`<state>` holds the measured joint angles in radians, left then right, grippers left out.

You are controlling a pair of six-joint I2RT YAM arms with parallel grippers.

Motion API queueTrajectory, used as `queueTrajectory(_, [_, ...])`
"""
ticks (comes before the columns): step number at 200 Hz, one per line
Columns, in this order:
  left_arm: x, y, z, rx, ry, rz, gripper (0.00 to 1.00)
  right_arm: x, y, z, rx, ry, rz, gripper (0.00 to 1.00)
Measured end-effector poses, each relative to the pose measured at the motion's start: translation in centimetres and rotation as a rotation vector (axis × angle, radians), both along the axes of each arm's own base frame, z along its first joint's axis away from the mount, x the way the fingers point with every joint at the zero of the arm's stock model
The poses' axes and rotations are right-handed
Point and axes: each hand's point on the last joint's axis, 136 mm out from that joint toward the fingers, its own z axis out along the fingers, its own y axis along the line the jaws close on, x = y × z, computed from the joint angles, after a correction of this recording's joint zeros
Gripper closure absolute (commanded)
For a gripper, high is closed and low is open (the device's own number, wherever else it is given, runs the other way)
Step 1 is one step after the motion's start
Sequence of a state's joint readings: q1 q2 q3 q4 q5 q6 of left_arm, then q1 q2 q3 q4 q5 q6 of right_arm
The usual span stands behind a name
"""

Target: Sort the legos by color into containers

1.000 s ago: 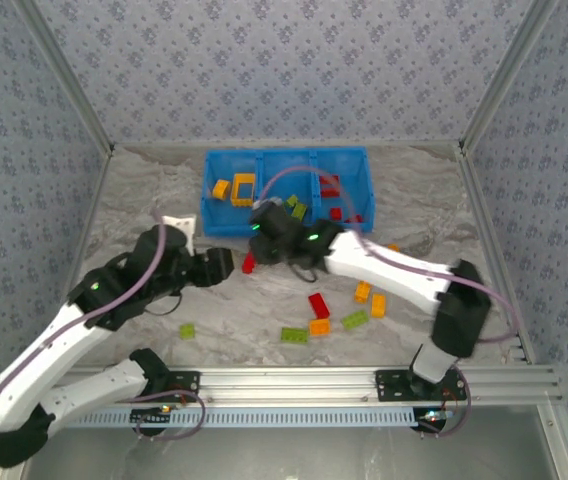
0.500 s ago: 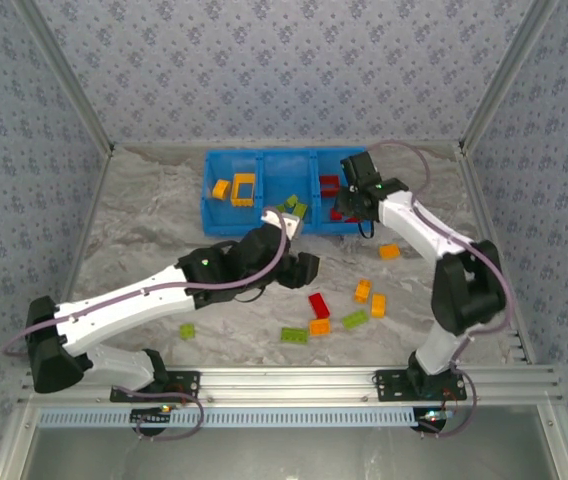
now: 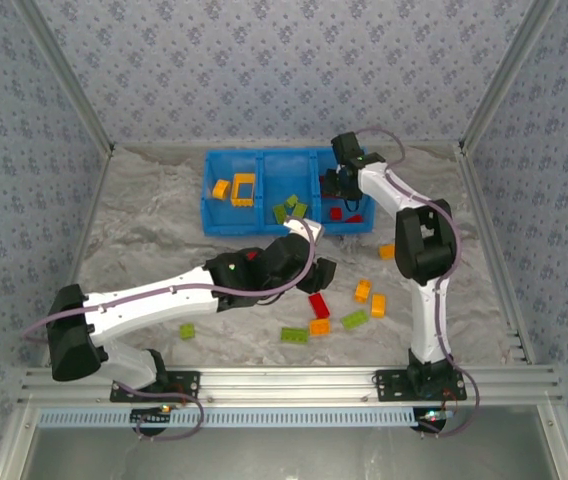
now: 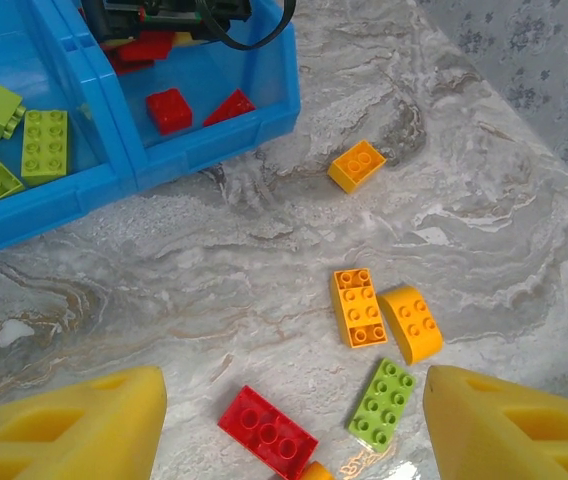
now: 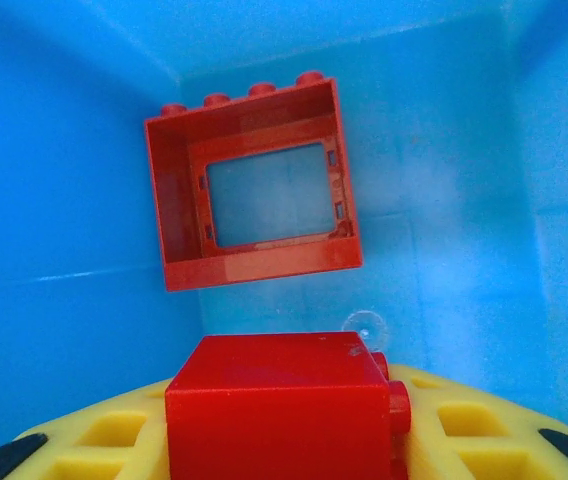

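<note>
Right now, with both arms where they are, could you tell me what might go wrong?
The right gripper holds a red brick above the red frame in the blue bin; dropped here, it could bounce off the frame. The left gripper hangs open over a loose red brick with a green brick close beside it, so closing may catch both.

Arms: we are seeing the left arm [image 3: 154,300] and the right arm [image 3: 426,305] wearing white shells between black joints.
Cables: we are tracing a mauve cable [image 3: 401,150] looping along each arm.
Hands: we are finding the left hand [image 4: 294,400] and the right hand [image 5: 284,440] showing blocky yellow fingers [image 4: 74,430], the right's ribbed, with black corners.
</note>
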<state>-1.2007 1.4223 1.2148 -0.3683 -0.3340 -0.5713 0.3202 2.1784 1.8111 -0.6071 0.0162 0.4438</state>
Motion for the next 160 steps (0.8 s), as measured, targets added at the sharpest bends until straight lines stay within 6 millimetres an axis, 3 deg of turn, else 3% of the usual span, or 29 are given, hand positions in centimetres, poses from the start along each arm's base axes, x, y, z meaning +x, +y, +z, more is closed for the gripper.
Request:
queueTrajectory(14, [0.0, 0.0, 0.0, 0.004, -0.002, -0.001, 0.31, -0.3, 0.0, -0.8, 0.000, 0.026, 0.002, 0.60])
queueTrajectory(49, [0.2, -0.1, 0.3, 0.002, -0.010, 0.006, 0.31, -0.6, -0.2, -1.5, -0.006, 0.050, 0.007, 0.39])
queueTrajectory(85, [0.5, -0.7, 0.5, 0.001, -0.010, 0.007, 0.31, -0.7, -0.4, -1.2, -0.010, 0.050, 0.010, 0.36])
queueTrajectory(99, [0.5, -0.8, 0.2, 0.010, -0.006, 0.006, 0.33, -0.9, -0.5, -0.2, -0.011, 0.039, 0.008, 0.37])
queueTrajectory(125, [0.4, -1.3, -1.1, 0.039, 0.015, -0.008, 0.38, -1.7, -1.0, 4.8, -0.003, -0.041, 0.001, 0.38])
queueTrajectory(144, [0.3, -1.9, -2.1, 0.062, 0.039, -0.025, 0.39, -2.9, -1.9, 10.9, 0.009, -0.157, -0.015, 0.39])
queueTrajectory(160, [0.2, -2.8, -2.9, 0.079, 0.060, -0.041, 0.40, -5.6, -3.4, 16.2, 0.014, -0.261, -0.036, 0.39])
